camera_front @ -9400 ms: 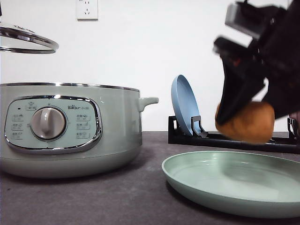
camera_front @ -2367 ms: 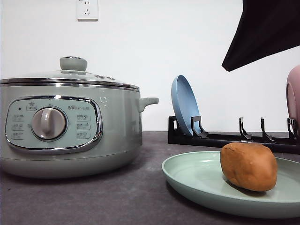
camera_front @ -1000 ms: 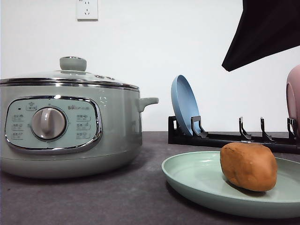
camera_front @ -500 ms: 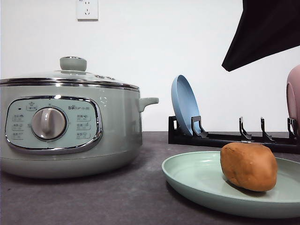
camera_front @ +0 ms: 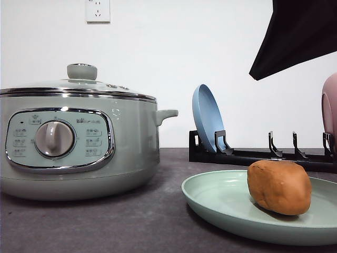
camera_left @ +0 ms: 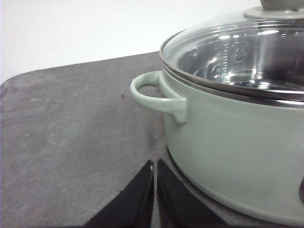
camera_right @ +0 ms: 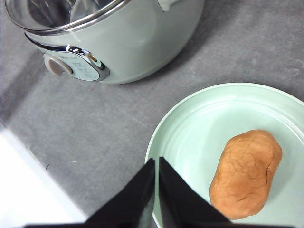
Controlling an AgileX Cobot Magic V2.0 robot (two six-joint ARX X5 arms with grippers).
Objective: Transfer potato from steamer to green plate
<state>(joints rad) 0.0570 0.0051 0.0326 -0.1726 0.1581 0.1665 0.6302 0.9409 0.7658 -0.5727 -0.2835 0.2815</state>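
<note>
The orange-brown potato lies on the pale green plate at the front right of the table; the right wrist view has the potato on the plate too. The sage-green steamer stands at the left with its glass lid on. My right gripper is shut and empty, high above the plate's edge. My left gripper is shut and empty, low beside the steamer near its side handle.
A black dish rack at the back right holds an upright blue plate and a pink plate. A dark part of the right arm hangs at the upper right. The grey tabletop lies between steamer and plate.
Since the earliest frame the potato was set on the green plate, the right gripper let go and rose, and the lid went back on the steamer. Nothing moved in the last second.
</note>
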